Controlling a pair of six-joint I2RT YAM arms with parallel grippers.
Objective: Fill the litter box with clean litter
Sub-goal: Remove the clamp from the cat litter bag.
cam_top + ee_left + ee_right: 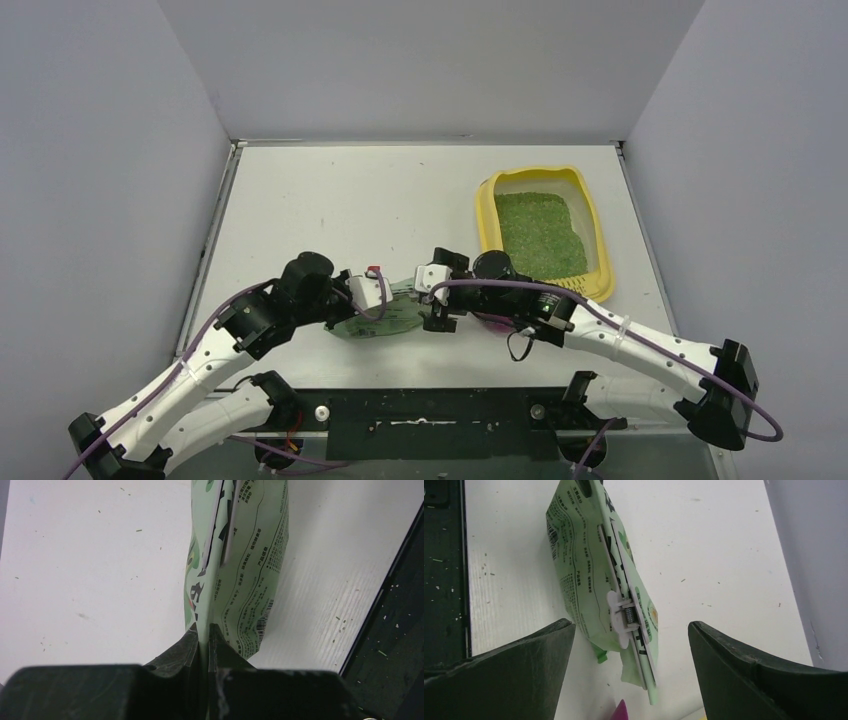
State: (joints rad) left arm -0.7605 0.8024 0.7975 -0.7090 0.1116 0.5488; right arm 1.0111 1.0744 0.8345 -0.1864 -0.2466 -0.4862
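Left gripper was pinched flat on one edge of the bag, while the right gripper gaped wide and held nothing.

The bag was held up over the table, clear of the black strip. A white clip on its top sat between the right fingers, clear of both. The litter box sat well apart, hugging the right edge and near the back one, with green litter covering its floor. Plenty of open tabletop spread left of the box.

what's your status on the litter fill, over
Left gripper shut on green printed bag. Right gripper open, at its clipped end. Litter box holds green litter. Magenta scoop close by.
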